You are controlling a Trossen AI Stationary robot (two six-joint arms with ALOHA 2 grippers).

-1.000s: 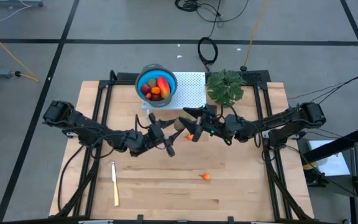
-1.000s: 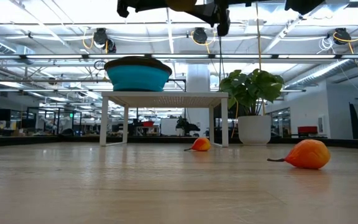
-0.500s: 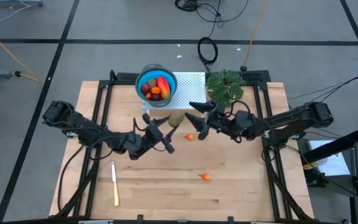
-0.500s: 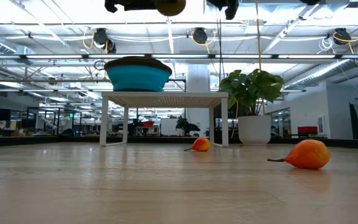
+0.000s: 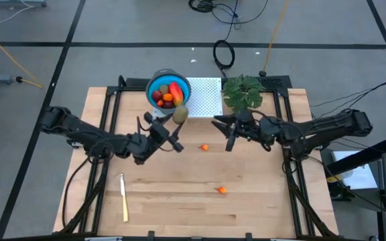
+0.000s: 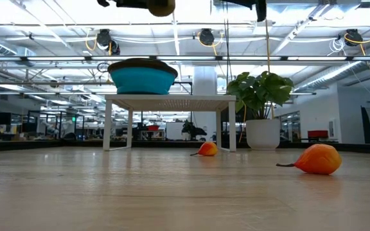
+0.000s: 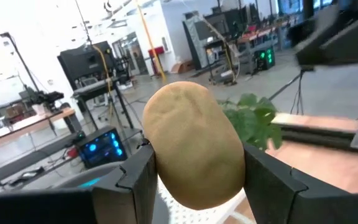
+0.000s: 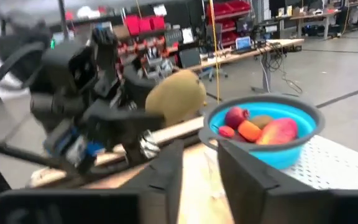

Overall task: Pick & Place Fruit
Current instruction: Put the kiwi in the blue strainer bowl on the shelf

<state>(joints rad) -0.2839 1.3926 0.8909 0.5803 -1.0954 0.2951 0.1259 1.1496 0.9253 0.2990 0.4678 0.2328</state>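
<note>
An olive-brown oval fruit hangs in the air just right of the blue bowl, with my left gripper shut on it. The bowl stands on a white perforated stand and holds a red-orange-yellow piece, dark red balls and other fruit. My right gripper hovers near the stand's front edge, open by a narrow gap with nothing between its fingers. Two tiny orange fruits lie on the wooden table. My left gripper pinches the oval fruit between its two fingers, one on each of its opposite sides. The fingers reach in from the table's left, slanting toward the far edge. The fruit is lifted clear of the table, up beside the bowl's rim.
A leafy green plant stands in a white pot at the far right, next to the stand. A cream-yellow knife lies near the front left. Bare wood stretches across the table's near half.
My left gripper has carried the oval fruit up and toward the far edge, from the table's middle to beside the bowl. My right gripper has drawn back toward the table's right edge, away from the fruit.
</note>
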